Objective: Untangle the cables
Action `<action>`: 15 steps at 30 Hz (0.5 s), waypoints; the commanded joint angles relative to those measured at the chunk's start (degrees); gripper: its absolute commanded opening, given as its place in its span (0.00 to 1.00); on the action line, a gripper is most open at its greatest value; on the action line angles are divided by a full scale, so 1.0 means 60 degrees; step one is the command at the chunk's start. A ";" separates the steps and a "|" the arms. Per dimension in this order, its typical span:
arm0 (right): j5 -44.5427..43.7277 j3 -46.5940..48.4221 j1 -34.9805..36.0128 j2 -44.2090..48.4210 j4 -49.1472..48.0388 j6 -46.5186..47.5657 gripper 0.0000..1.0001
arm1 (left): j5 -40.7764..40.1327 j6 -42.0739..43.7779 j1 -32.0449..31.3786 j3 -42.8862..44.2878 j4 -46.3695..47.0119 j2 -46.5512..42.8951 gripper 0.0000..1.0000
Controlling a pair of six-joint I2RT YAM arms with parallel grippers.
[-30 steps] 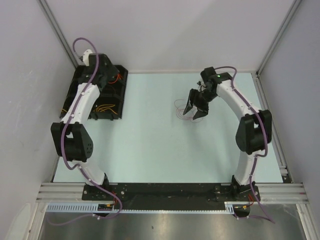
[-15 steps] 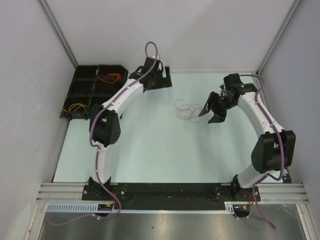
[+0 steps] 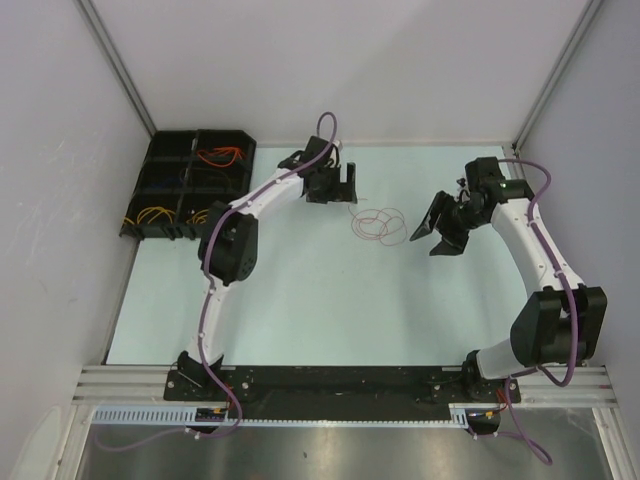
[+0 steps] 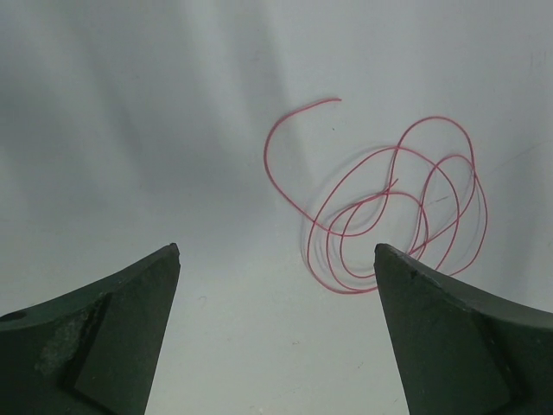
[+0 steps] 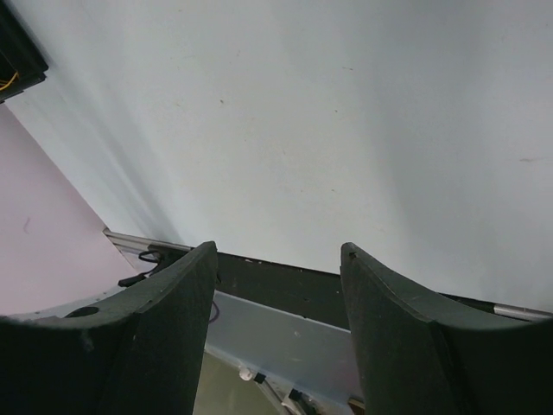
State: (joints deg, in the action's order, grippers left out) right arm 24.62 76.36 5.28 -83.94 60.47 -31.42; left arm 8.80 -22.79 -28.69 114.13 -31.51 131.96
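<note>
A thin pinkish-red cable (image 3: pixel 377 225) lies in a loose coil on the pale table, behind the middle. In the left wrist view the cable (image 4: pixel 397 207) lies just ahead of the right finger, one free end curling up to the left. My left gripper (image 3: pixel 348 185) is open and empty, just behind and left of the coil; it also shows in the left wrist view (image 4: pixel 276 251). My right gripper (image 3: pixel 422 245) is open and empty, a little right of the coil, and shows in its own view (image 5: pixel 276 251). Orange cable (image 3: pixel 220 155) and yellow cables (image 3: pixel 150 215) lie in the tray.
A black compartment tray (image 3: pixel 185 180) stands at the back left corner. White walls enclose the table on three sides. The black base rail (image 5: pixel 285 285) and metal frame run along the near edge.
My left arm swung from over the tray across to the coil's left side. My right gripper drew back to the right, away from the coil, which stays on the table.
</note>
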 commanded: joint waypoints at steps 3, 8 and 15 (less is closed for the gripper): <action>-0.0207 -0.0143 -0.0074 0.0353 0.0381 0.0212 0.64 | 0.0556 0.1056 -0.0476 -0.0007 0.0359 0.0286 0.97; -0.0222 -0.0172 -0.0074 0.0323 0.0440 0.0227 0.64 | 0.0088 0.1453 -0.0785 -0.0095 0.0125 0.0404 0.96; -0.0236 -0.0231 -0.0074 0.0265 0.0527 0.0227 0.64 | -0.0835 0.1863 -0.1092 -0.0666 0.0344 0.0243 0.95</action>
State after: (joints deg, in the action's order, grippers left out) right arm 24.18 75.22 4.99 -83.88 62.65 -30.83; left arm 7.66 -14.61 -34.46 111.42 -30.63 134.17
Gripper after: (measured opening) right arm 0.639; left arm 0.956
